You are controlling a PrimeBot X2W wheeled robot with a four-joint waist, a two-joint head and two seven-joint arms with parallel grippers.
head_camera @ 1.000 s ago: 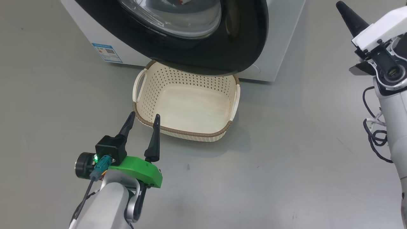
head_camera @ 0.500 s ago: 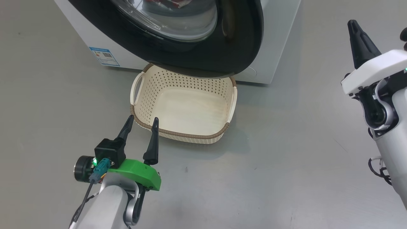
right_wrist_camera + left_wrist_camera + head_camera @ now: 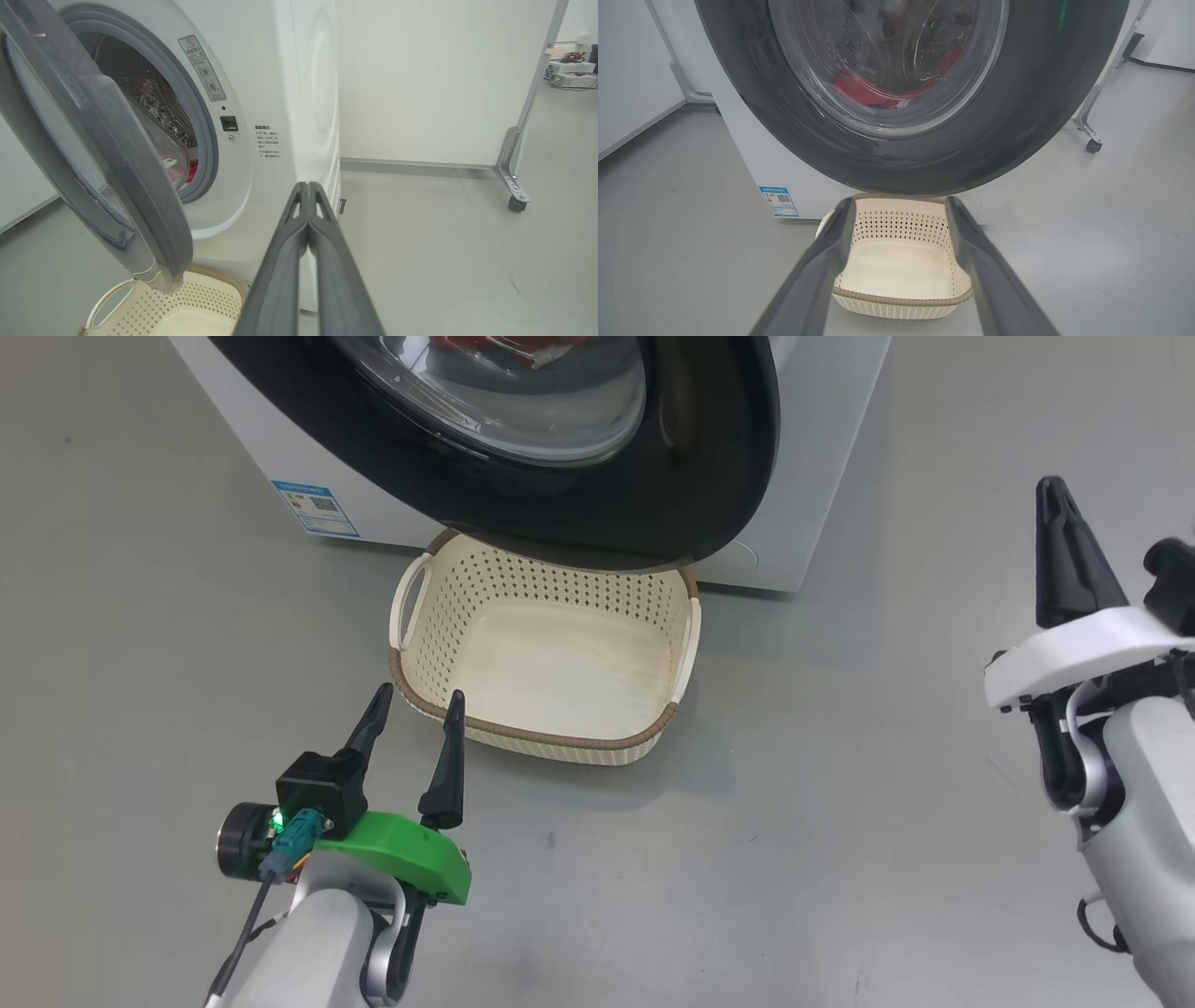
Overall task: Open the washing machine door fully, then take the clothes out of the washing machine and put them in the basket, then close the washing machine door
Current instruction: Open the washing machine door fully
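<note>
The white washing machine [image 3: 803, 485] stands at the top of the head view, its black-rimmed door [image 3: 691, 476] partly swung out over the basket. Red clothes [image 3: 868, 93] lie in the drum behind the door's glass. The cream basket [image 3: 546, 658] sits empty on the floor below the door. My left gripper [image 3: 416, 700] is open, its fingers just short of the basket's near rim. My right gripper [image 3: 1055, 490] is shut, empty, and raised to the right of the machine. In the right wrist view the door [image 3: 117, 186] stands ajar beside the grey gasket [image 3: 205, 140].
Grey floor [image 3: 840, 821] spreads around the basket. A white wall panel on a castor foot [image 3: 514, 186] stands to the machine's right. A blue sticker [image 3: 316, 509] marks the machine's lower front.
My right arm has come down and towards me, its shut fingers now lower in the head view. The head camera has shifted slightly. The left gripper, basket and door are unchanged.
</note>
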